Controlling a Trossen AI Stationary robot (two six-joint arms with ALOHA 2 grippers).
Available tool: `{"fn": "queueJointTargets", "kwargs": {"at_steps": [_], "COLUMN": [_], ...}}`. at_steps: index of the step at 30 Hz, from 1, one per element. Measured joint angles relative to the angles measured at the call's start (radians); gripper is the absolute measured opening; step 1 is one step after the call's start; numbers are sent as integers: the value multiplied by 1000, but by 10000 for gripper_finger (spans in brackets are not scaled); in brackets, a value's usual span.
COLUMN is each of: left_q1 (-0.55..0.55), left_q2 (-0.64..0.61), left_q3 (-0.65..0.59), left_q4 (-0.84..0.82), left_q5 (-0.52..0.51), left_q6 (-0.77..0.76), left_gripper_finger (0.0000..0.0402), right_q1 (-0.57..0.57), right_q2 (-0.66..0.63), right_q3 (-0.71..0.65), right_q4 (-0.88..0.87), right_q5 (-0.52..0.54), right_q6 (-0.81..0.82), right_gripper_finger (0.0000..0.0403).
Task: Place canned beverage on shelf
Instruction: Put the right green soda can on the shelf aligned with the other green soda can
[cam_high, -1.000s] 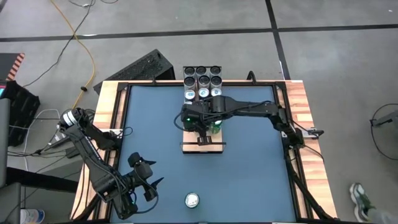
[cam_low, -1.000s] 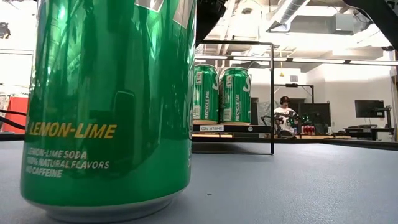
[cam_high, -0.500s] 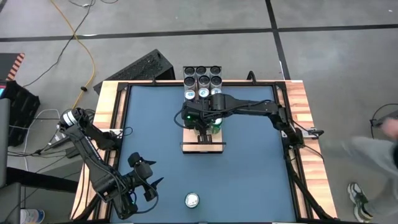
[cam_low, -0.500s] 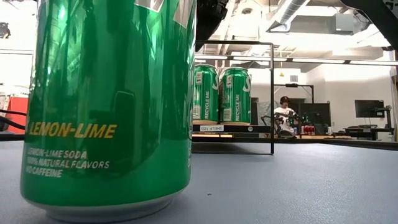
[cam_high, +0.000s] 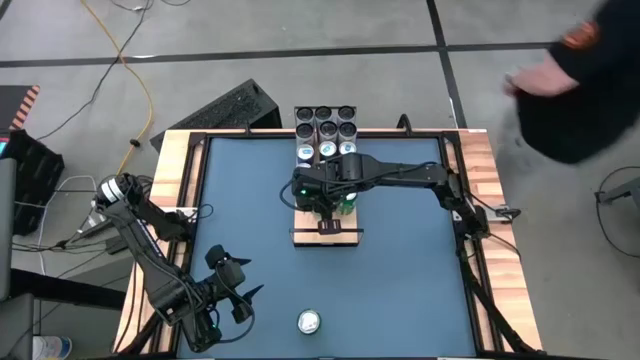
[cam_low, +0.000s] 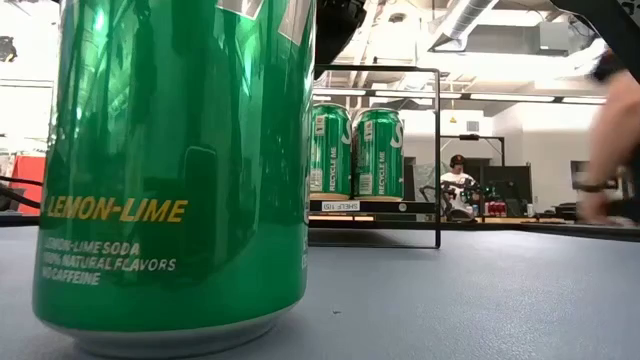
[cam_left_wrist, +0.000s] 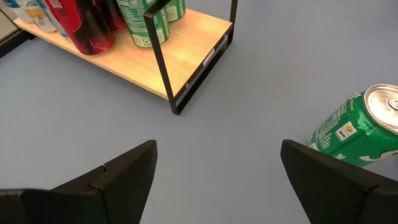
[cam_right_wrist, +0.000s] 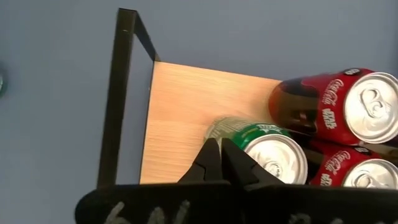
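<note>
Right wrist view shows the right gripper (cam_right_wrist: 221, 163) with fingers clenched on nothing, just above a green can (cam_right_wrist: 264, 149) standing on the shelf (cam_right_wrist: 180, 118) beside red cans (cam_right_wrist: 348, 106). Well apart from the shelf, the left gripper (cam_left_wrist: 217, 180) is spread wide near another green can (cam_left_wrist: 360, 127).

We see a long pale wood shelf (cam_left_wrist: 180, 46) with a smooth, faintly satin grain and thin matt black wire rails (cam_right_wrist: 116, 93). The green metal cans (cam_right_wrist: 261, 146) and red metal cans (cam_right_wrist: 339, 106) look glossy, with brushed silver tops. The blue table top (cam_high: 400, 270) looks matt and finely textured.
</note>
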Motion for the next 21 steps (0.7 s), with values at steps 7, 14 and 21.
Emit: {"fn": "queueJointTargets", "kwargs": {"at_steps": [7,14,21], "left_q1": [0,0,0], "left_q2": [0,0,0], "left_q3": [0,0,0], "left_q4": [-5,-8,-9], "left_q5": [-2,-13,-13], "left_q6": [1,-4,-9], "left_gripper_finger": [330,330,330], "right_q1": [0,16,0], "right_q2": [0,1,1], "right_q3": [-24,-82,-82], "right_q4": [22,17,16], "right_q5": [0,2,23], "right_q6": [10,5,8], "right_gripper_finger": [0,0,0]}}
